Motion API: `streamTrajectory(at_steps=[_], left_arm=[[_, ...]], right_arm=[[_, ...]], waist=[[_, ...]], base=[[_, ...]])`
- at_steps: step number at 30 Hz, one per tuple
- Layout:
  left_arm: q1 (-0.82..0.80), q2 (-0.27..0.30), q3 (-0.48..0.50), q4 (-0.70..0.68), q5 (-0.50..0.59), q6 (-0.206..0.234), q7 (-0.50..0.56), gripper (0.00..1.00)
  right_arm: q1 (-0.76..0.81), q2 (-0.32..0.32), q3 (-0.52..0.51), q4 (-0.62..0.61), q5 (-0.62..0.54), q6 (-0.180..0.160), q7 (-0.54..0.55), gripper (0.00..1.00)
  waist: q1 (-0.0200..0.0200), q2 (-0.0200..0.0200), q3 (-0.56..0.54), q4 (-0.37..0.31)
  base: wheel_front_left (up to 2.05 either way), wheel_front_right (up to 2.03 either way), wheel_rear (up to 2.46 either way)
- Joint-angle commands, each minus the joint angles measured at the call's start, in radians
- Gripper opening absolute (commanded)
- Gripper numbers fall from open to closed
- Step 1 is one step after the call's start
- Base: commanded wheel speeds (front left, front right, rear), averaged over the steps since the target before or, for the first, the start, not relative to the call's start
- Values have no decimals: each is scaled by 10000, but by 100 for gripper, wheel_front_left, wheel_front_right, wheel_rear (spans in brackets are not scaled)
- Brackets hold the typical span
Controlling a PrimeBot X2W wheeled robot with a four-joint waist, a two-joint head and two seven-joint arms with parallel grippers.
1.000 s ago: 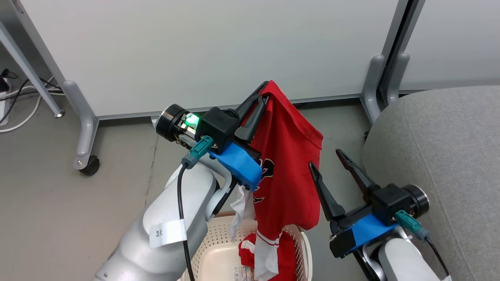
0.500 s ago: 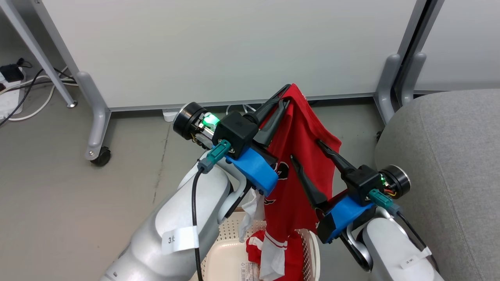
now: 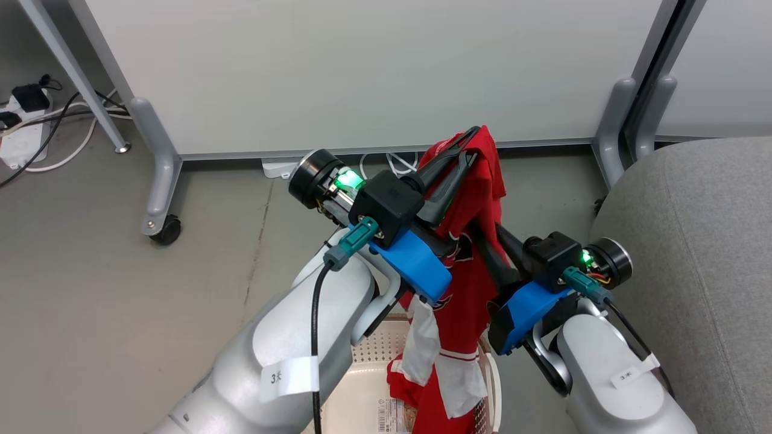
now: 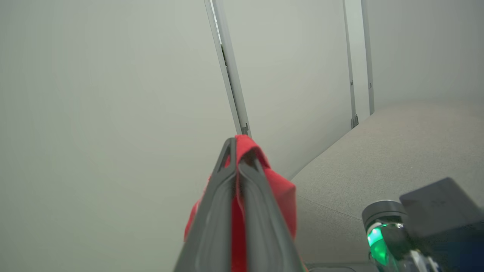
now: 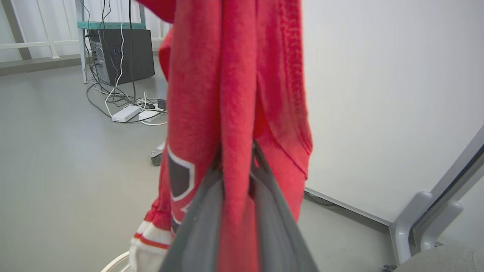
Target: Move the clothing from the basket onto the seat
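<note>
The grey seat fills your right side in the head view, rounded at its edge, with nothing lying on it. Ahead stands a white panel on grey wheeled feet, and the floor in front of it is plain grey. The white basket sits low between your two arms, just left of the seat, its holed wall showing behind your left forearm.

The red shirt is lifted out and hangs above the basket, well short of the seat. Its lower end, with white pieces and white bands, dangles down into the basket, where more red cloth lies; you cannot tell whether that is a second piece.

Your left gripper is clenched on the shirt's top edge and carries it from the highest point. In the left wrist view the two fingers lie pressed together with only a thin strip of red between them, and cloth bunches over the tips.

Your right gripper reaches in lower down, from the seat side, its fingers buried in the folds. The right wrist view shows them narrowed onto a hanging fold, one finger touching each side, so it is grasping the shirt too. The dark printed mark lies just left of that grip.
</note>
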Motion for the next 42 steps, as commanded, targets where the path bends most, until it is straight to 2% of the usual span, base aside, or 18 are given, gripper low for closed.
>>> streamTrajectory(at_steps=[1, 23, 24, 25, 26, 42], left_arm=[[-114, -9, -61, -51, -43, 47, -51, 0], [-122, -12, -62, 68, -122, 155, -52, 0], [-98, -12, -45, 81, -144, 168, -52, 6], [-67, -9, -67, 144, -168, 167, -52, 51], [-82, -10, -76, 143, -147, 174, -52, 100], [52, -9, -106, 181, -18, 261, -52, 100]], right_arm=[[-191, 48, 13, 60, 48, 3, -38, 0], [-145, 87, 2, 60, 100, 3, -38, 0], [-134, 86, -26, 45, 113, 3, -38, 0], [-125, 87, -47, 31, 113, 5, -38, 0], [-120, 88, -62, 23, 121, 3, -38, 0], [-108, 91, -508, -209, 265, 3, -38, 0]], waist=[[0, 0, -1, 4], [0, 0, -31, -33], [0, 0, -26, -36], [0, 0, -21, -38], [0, 0, -12, -42], [0, 0, 189, -158]], base=[[0, 0, 0], [0, 0, 0], [0, 0, 0], [0, 0, 0], [0, 0, 0], [0, 0, 0]])
